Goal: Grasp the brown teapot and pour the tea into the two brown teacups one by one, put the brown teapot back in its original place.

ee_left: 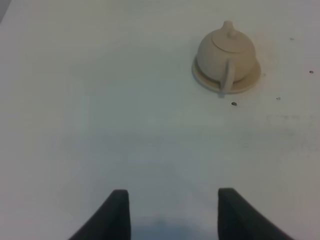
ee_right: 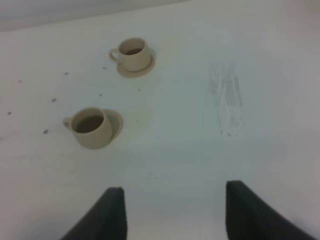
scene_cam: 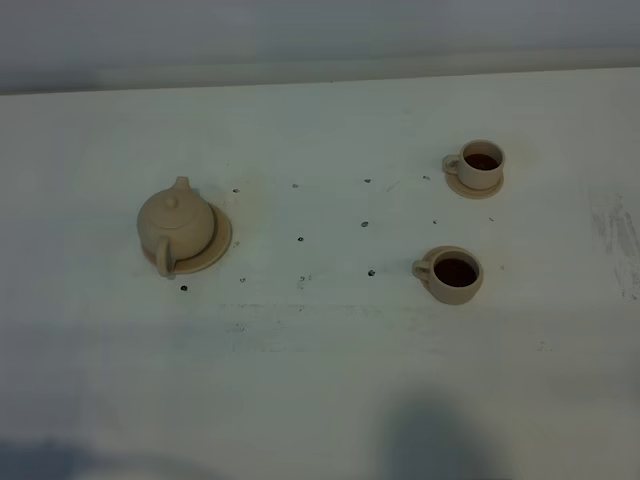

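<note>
With both cups already dark with tea, the pouring looks done.
The brown teapot [scene_cam: 176,226] sits on its saucer [scene_cam: 218,245] toward the table's [scene_cam: 330,370] left edge; the two brown teacups [scene_cam: 455,273] stand toward the right edge; left gripper [ee_left: 172,212] and right gripper [ee_right: 175,212] hang with jaws apart, empty.

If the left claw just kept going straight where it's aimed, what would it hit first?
Probably only bare white table. The open left gripper points past the brown teapot, which sits off to one side on its saucer.
</note>
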Controlling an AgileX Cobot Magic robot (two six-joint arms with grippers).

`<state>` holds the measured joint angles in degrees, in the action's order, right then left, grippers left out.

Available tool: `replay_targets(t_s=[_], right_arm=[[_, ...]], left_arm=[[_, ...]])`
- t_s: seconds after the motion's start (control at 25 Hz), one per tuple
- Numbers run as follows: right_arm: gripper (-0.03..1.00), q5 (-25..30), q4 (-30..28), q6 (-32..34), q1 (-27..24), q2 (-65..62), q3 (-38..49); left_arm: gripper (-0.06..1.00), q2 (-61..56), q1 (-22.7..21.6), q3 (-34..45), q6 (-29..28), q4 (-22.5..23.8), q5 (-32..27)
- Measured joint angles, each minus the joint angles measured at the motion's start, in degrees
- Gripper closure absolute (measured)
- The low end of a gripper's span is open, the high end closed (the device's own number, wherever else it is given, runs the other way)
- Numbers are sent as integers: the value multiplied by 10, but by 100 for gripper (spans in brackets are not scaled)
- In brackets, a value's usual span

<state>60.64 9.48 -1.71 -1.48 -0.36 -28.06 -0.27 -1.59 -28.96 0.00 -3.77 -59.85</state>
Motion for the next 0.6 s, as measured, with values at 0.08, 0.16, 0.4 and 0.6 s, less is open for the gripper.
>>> replay_targets(t_s=[0.08, 0.16, 0.4, 0.6], right_arm=[[50, 0, 0, 0, 0, 0, 0], [50, 0, 0, 0, 0, 0, 0], [50, 0, 0, 0, 0, 0, 0], [50, 0, 0, 0, 0, 0, 0]], left_arm=[[54, 0, 0, 0, 0, 0, 0], [54, 0, 0, 0, 0, 0, 0], [54, 0, 0, 0, 0, 0, 0], [54, 0, 0, 0, 0, 0, 0]])
